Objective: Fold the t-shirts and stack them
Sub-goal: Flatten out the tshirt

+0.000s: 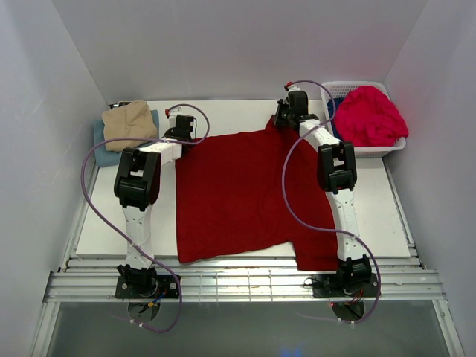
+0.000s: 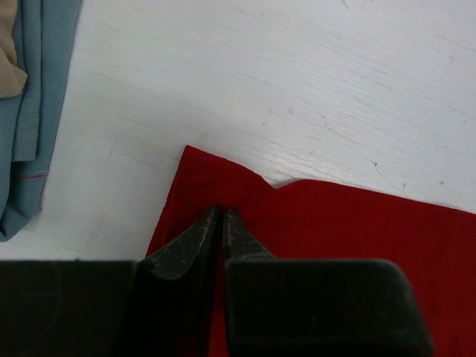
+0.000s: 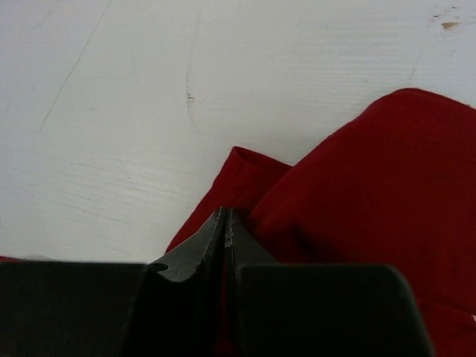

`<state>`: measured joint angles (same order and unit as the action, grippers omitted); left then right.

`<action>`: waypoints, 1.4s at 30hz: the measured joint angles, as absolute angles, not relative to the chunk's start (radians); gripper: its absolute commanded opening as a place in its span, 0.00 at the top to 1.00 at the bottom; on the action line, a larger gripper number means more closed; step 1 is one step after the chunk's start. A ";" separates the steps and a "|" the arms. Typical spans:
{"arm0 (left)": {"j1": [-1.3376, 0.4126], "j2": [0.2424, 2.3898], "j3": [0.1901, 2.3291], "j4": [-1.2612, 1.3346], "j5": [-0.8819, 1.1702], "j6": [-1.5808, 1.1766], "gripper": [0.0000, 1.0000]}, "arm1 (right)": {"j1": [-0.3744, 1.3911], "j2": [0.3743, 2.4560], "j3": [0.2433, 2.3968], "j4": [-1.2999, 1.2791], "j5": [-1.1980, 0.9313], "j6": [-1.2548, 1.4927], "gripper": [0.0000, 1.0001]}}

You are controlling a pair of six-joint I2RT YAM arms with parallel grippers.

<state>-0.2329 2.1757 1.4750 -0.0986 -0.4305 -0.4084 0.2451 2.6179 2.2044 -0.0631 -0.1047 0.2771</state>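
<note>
White tabletop (image 1: 223, 111), walled by a plain white enclosure. On it the left fingers (image 2: 212, 223) are pinched closed on the far left corner of the dark red t-shirt (image 1: 238, 193). The right fingers (image 3: 216, 227) are closed on its bunched far right corner. Far left, the tan t-shirt (image 1: 128, 123) rests on the light blue t-shirt (image 1: 104, 152). Far right, the basket (image 1: 372, 147) holds the pinkish-red t-shirt (image 1: 372, 115).

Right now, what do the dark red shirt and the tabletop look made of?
The dark red shirt: soft matte fabric, likely cotton knit; it lies limp, creased, finely ribbed. The tabletop: hard white-painted board, perhaps wood; matte, with scratches and faint grain.
</note>
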 measured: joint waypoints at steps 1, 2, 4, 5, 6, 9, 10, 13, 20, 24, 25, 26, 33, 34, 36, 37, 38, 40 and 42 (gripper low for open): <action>-0.233 2.175 1.474 -0.097 -0.429 -0.408 0.81 | 0.246 2.618 2.205 -0.070 -0.093 0.274 0.92; -0.233 2.175 1.474 -0.096 -0.429 -0.408 0.81 | 0.249 2.618 2.205 -0.077 -0.080 0.270 0.92; -0.233 2.175 1.475 -0.097 -0.429 -0.408 0.81 | 0.252 2.618 2.205 -0.098 -0.060 0.258 0.92; -0.233 2.175 1.475 -0.097 -0.428 -0.408 0.81 | 0.255 2.618 2.208 -0.105 -0.051 0.250 0.92; -0.233 2.176 1.476 -0.098 -0.427 -0.408 0.81 | 0.258 2.618 2.213 -0.113 -0.035 0.242 0.92; -0.232 2.177 1.482 -0.107 -0.425 -0.408 0.81 | 0.279 2.626 2.242 -0.136 0.015 0.211 0.92; -0.232 2.177 1.483 -0.108 -0.425 -0.408 0.81 | 0.287 2.629 2.251 -0.140 0.027 0.200 0.91; -0.232 2.177 1.486 -0.113 -0.425 -0.408 0.81 | 0.327 2.648 2.292 -0.151 0.078 0.146 0.89; -0.232 2.177 1.488 -0.119 -0.425 -0.408 0.81 | 0.442 2.662 2.303 -0.155 0.094 0.017 0.86; -0.232 2.177 1.488 -0.119 -0.425 -0.408 0.81 | 0.474 2.657 2.286 -0.133 0.130 -0.030 0.89; -0.232 2.177 1.488 -0.119 -0.425 -0.408 0.81 | 0.477 2.649 2.265 -0.115 0.148 -0.036 0.89; -0.232 2.177 1.488 -0.120 -0.425 -0.408 0.81 | 0.477 2.639 2.244 -0.102 0.165 -0.040 0.89; -0.232 2.177 1.488 -0.120 -0.425 -0.408 0.82 | 0.463 2.605 2.209 -0.080 0.375 -0.073 0.91; -0.232 2.177 1.488 -0.119 -0.425 -0.408 0.82 | 0.461 2.600 2.209 -0.075 0.405 -0.082 0.91; -0.232 2.177 1.488 -0.119 -0.425 -0.408 0.82 | 0.457 2.593 2.209 -0.070 0.455 -0.094 0.91; -0.232 2.177 1.488 -0.119 -0.425 -0.408 0.82 | 0.455 2.590 2.209 -0.067 0.479 -0.102 0.91; -0.232 2.177 1.488 -0.120 -0.425 -0.408 0.82 | 0.453 2.587 2.209 -0.060 0.500 -0.110 0.91; -0.232 2.177 1.488 -0.120 -0.425 -0.408 0.82 | 0.451 2.586 2.209 -0.043 0.532 -0.121 0.91; -0.232 2.178 1.491 -0.123 -0.424 -0.408 0.82 | 0.451 2.586 2.209 -0.038 0.558 -0.133 0.91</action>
